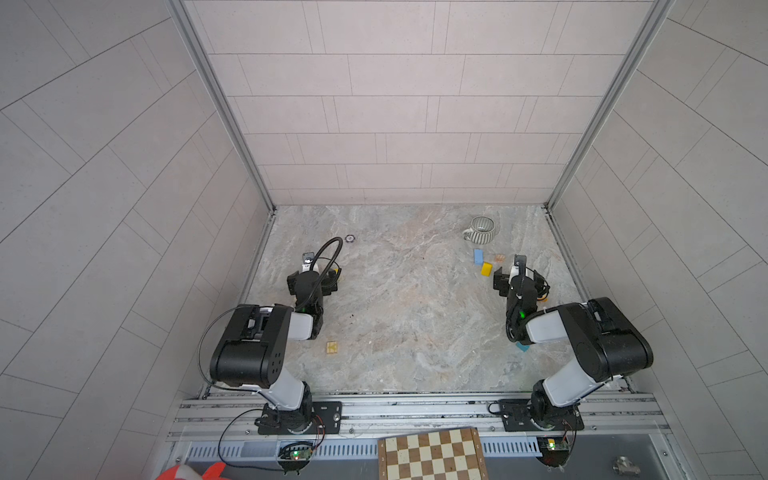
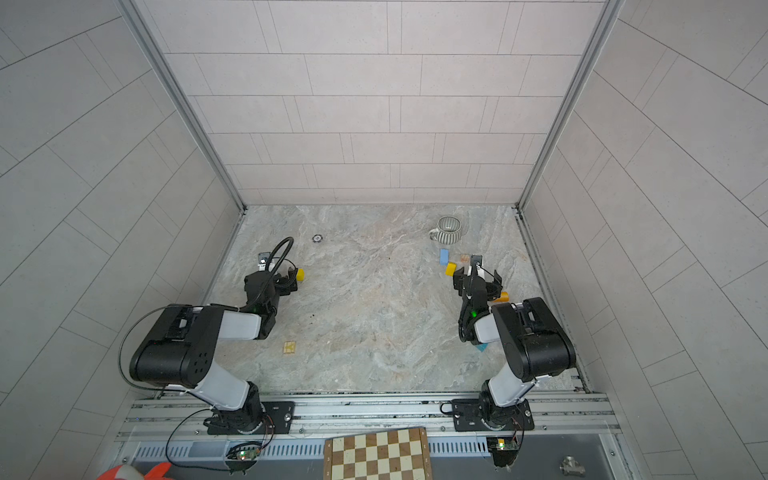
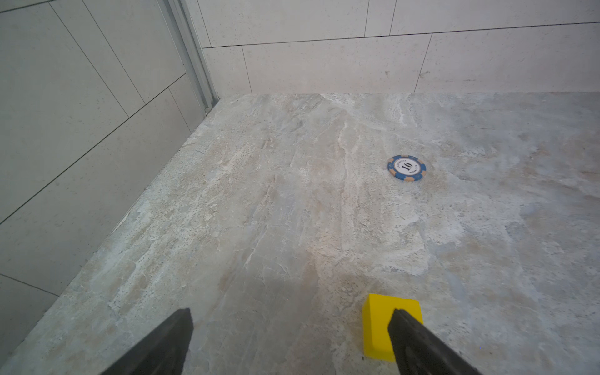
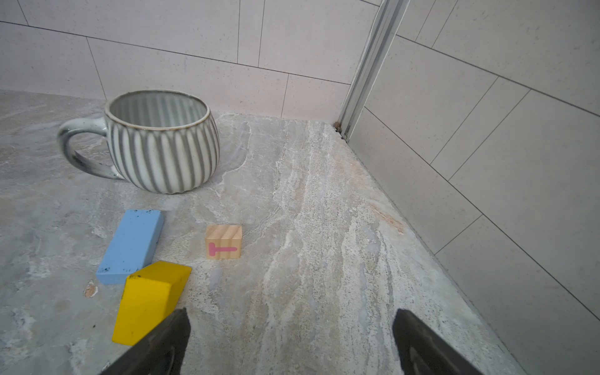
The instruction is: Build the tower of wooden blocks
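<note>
Near the left edge of the tabletop (image 1: pixel 415 291), about halfway between front and back, the left gripper (image 3: pixel 292 316) hangs with its fingers wide apart and holds nothing. A yellow block (image 3: pixel 376 328) lies on the tabletop at one of its fingers; the finger covers part of the block, and it cannot be told whether they touch. Farther toward the back edge lies a blue poker chip (image 3: pixel 406 168), well apart from the block. Closer to the front edge, just beside the left arm, rests a pale wood block (image 1: pixel 331 347) with a yellow print. Toward the back right corner stands a striped mug (image 4: pixel 162 146), upright. In front of it lies a light blue block (image 4: pixel 131 245), flat, and a slanted yellow block (image 4: pixel 146 302) is at its near end, touching it or almost so. Just beside these stands a wood cube (image 4: pixel 224 242) with a pink letter T. The right gripper (image 4: pixel 291 315) hovers near the right edge, its fingers also wide apart and empty. An orange block (image 2: pixel 503 296) shows beside the gripper in a top view, and a blue-green block (image 1: pixel 522 347) looks out from under the right arm. All these blocks lie apart on the tabletop, none upon another. A chessboard (image 1: pixel 432 455) lies on the frame before the front edge.
</note>
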